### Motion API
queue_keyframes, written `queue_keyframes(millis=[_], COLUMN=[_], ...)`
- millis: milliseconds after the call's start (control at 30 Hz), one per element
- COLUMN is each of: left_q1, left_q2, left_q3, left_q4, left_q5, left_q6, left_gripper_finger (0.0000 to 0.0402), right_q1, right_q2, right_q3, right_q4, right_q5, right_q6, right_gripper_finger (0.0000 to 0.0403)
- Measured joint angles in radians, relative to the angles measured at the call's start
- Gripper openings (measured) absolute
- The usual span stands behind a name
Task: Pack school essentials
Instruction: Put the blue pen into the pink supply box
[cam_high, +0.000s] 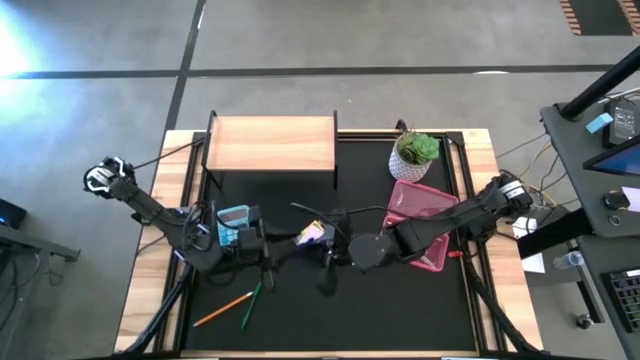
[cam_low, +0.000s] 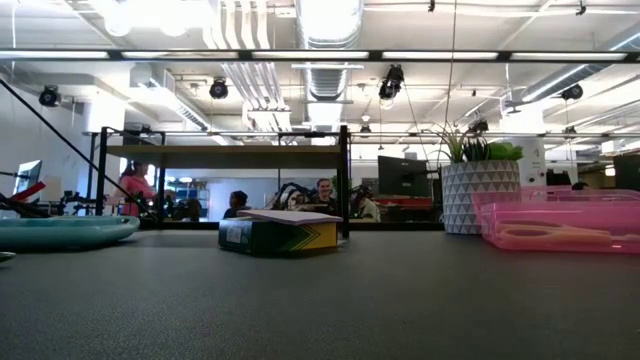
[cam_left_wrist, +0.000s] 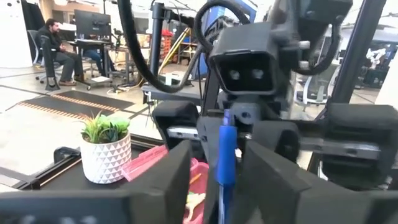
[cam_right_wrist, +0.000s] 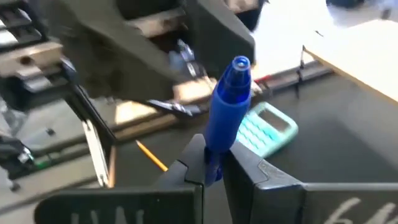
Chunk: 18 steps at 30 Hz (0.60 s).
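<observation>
Mid-surface handover: your right claw (cam_right_wrist: 214, 163) is gripping the blue pen (cam_right_wrist: 229, 102) above the surface (cam_high: 400, 310), while your left claw (cam_left_wrist: 214, 180) is standing parted around it.

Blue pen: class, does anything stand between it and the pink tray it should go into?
Nothing visible does. The right gripper grips the blue pen; only bare mat lies between it and the pink tray. The potted plant stands beyond the tray.

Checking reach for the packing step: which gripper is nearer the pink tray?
Right. The right gripper, shut on the blue pen, sits at mid-surface, left of the pink tray; the left gripper is farther off, across the handoff point.
</observation>
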<state>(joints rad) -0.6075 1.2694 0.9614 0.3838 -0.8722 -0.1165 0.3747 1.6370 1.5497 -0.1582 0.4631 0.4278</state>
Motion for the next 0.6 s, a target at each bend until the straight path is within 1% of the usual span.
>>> queue_keyframes(millis=[133, 233, 267, 367, 433, 533, 600], left_q1=[0.0, 0.0, 0.0, -0.001, -0.001, -0.001, -0.001], left_q2=[0.0, 0.0, 0.0, 0.0, 0.0, 0.0, 0.0], left_q3=[-0.004, -0.005, -0.005, -0.006, -0.006, -0.006, -0.006], left_q4=[-0.002, -0.008, -0.017, -0.091, -0.178, -0.336, -0.433], left_q5=[0.0, 0.0, 0.001, 0.004, 0.018, 0.093, 0.162], left_q6=[-0.006, -0.015, -0.04, -0.177, -0.279, -0.463, -0.594], left_gripper_finger=[0.0192, 0.0213, 0.0216, 0.0219, 0.0219, 0.0219, 0.0219], right_q1=[-0.008, -0.009, -0.009, -0.008, 0.0, 0.017, 0.025], right_q2=[-0.061, -0.119, -0.134, -0.178, -0.194, -0.198, -0.194], right_q3=[0.0, 0.002, 0.002, 0.002, 0.001, -0.008, -0.022], right_q4=[-0.22, -0.444, -0.529, -0.823, -1.012, -1.258, -1.357], right_q5=[0.003, 0.005, 0.006, 0.003, 0.001, -0.009, -0.059], right_q6=[0.092, 0.197, 0.241, 0.409, 0.542, 0.713, 0.787], right_gripper_finger=[0.002, 0.002, 0.002, 0.002, 0.002, 0.002, 0.0022])
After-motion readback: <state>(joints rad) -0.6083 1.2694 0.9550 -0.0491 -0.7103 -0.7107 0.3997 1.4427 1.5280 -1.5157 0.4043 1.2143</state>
